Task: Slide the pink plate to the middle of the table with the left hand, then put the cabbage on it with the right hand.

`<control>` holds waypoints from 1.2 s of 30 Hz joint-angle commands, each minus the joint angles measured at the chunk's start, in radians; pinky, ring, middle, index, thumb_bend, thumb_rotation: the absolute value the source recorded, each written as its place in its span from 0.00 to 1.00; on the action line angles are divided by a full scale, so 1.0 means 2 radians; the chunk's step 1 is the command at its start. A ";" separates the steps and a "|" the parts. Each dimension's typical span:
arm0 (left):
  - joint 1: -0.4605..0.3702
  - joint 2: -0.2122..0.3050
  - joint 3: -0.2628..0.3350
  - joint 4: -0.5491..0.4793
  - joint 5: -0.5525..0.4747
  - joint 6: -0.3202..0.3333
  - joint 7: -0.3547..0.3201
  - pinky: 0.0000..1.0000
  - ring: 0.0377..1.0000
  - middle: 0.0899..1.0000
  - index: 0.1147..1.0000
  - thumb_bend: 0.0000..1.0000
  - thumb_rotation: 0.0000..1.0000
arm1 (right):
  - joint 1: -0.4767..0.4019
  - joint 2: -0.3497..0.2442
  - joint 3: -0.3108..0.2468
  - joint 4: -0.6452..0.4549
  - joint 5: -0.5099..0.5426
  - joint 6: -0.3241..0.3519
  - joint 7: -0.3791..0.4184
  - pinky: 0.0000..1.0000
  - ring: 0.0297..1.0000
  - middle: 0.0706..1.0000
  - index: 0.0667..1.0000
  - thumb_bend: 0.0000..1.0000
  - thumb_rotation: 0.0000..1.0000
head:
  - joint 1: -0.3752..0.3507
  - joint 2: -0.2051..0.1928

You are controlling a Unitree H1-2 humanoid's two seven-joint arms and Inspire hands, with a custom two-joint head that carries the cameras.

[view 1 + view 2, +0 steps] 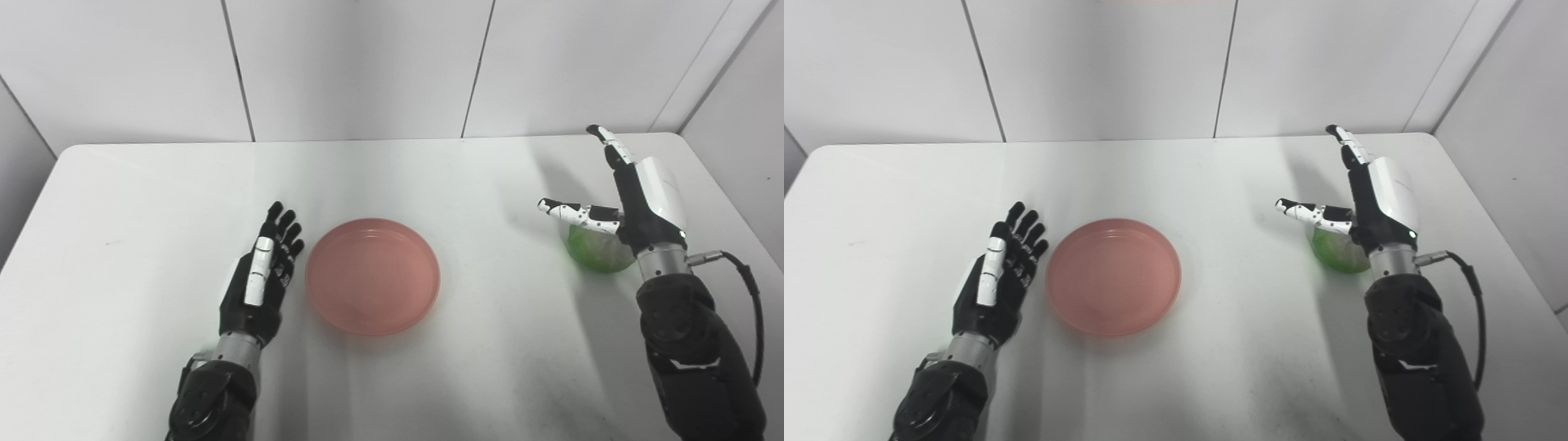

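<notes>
Left eye view has us over the cabbage (597, 250), sitting just under our right hand (637, 202), whose fingers (606, 144) are spread wide, holding nothing. It looks light, round, slightly yielding; we'd wrap around its sides. Left hand (260, 278) is held on edge, fingers extended, just beside the pink plate (372, 275), which rests mid-table.

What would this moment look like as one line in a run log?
plate: mid-table, empty | left hand: open, beside plate | right hand: open, over cabbage | cabbage: on table, not gripped
</notes>
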 commanded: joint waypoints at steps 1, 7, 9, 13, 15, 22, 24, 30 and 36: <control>-0.010 0.006 0.002 0.001 -0.001 -0.027 -0.011 1.00 1.00 1.00 0.98 0.75 0.82 | -0.021 -0.028 0.003 -0.023 -0.032 0.019 0.006 0.97 0.97 0.95 0.90 0.90 0.43 | -0.006 0.000; -0.009 0.015 0.002 0.011 -0.006 -0.051 -0.023 1.00 0.98 0.99 0.96 0.72 0.81 | -0.022 -0.052 0.017 -0.044 -0.086 0.075 0.062 1.00 0.99 0.99 0.93 0.94 0.41 | -0.010 -0.001; -0.009 0.016 -0.001 0.013 0.000 -0.063 -0.025 0.99 0.98 0.98 0.96 0.72 0.81 | -0.022 -0.050 0.009 -0.050 -0.102 0.087 0.093 1.00 0.99 1.00 0.94 0.94 0.40 | -0.011 -0.001; -0.008 0.017 -0.003 0.015 0.001 -0.066 -0.025 0.99 0.98 0.98 0.95 0.74 0.79 | -0.025 -0.034 -0.017 -0.056 -0.137 0.089 0.150 1.00 1.00 1.00 0.95 0.95 0.37 | -0.012 0.000; -0.008 0.017 -0.004 0.016 0.000 -0.067 -0.024 0.99 0.98 0.98 0.96 0.75 0.79 | -0.029 -0.023 -0.033 -0.056 -0.156 0.089 0.173 0.98 0.99 1.00 0.95 0.96 0.33 | -0.012 0.000; -0.008 0.017 -0.005 0.016 0.000 -0.066 -0.024 0.99 0.98 0.98 0.96 0.74 0.79 | -0.037 -0.001 -0.064 -0.055 -0.191 0.089 0.227 0.88 0.98 1.00 0.96 0.95 0.28 | -0.011 0.000; -0.008 0.017 -0.005 0.016 0.001 -0.066 -0.023 0.99 0.98 0.98 0.96 0.75 0.79 | -0.039 0.003 -0.070 -0.055 -0.197 0.089 0.241 0.85 0.98 1.00 0.96 0.95 0.27 | -0.011 0.000; -0.009 0.017 -0.005 0.017 -0.001 -0.065 -0.024 0.99 0.98 0.98 0.96 0.75 0.80 | -0.042 0.007 -0.074 -0.046 -0.207 0.089 0.267 0.79 0.94 0.99 0.95 0.95 0.26 | -0.011 0.001; -0.010 0.017 -0.007 0.018 0.001 -0.065 -0.023 1.00 0.98 0.98 0.95 0.75 0.81 | -0.043 0.003 -0.068 -0.020 -0.197 0.089 0.262 0.74 0.91 0.97 0.93 0.95 0.26 | -0.011 0.001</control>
